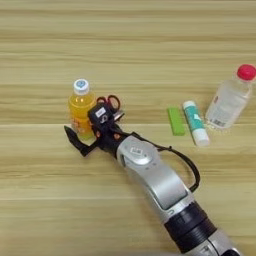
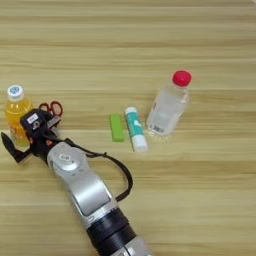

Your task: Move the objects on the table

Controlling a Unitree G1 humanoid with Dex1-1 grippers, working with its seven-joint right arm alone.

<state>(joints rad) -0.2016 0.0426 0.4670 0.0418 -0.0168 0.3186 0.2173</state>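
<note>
A broad light-wood tabletop [image 1: 130, 45] with horizontal plank grain filled both views from edge to edge.

Nearest, the right arm rose from the bottom right of the frame: a black collar, then a silver forearm [image 1: 150, 175] slanting up toward the left, with a black cable looping off its right side. At its end, in the left centre of the frame, was the pincer [image 1: 80, 137]. One black finger reached out to the lower left of the orange-drink bottle, its tip resting low near the tabletop; the other finger lay mostly hidden behind the wrist block, but the fingers were wide apart, not clamped on the bottle.

The small orange-drink bottle [image 1: 81, 107] stood upright with its white cap on, touching or just beside the pincer's upper side. Just right of it, partly covered by the wrist, lay the small red-handled scissors [image 1: 112, 101], only the red loops showing.

Further right, in the middle of the frame, a small green bar [image 1: 175, 121] lay flat, with the white stick with a teal label [image 1: 195, 129] lying just beside it, both pointing up and down the picture. Beyond them to the upper right, a clear bottle with a red cap [image 1: 231, 97] leaned toward the right, standing apart from the stick.
</note>
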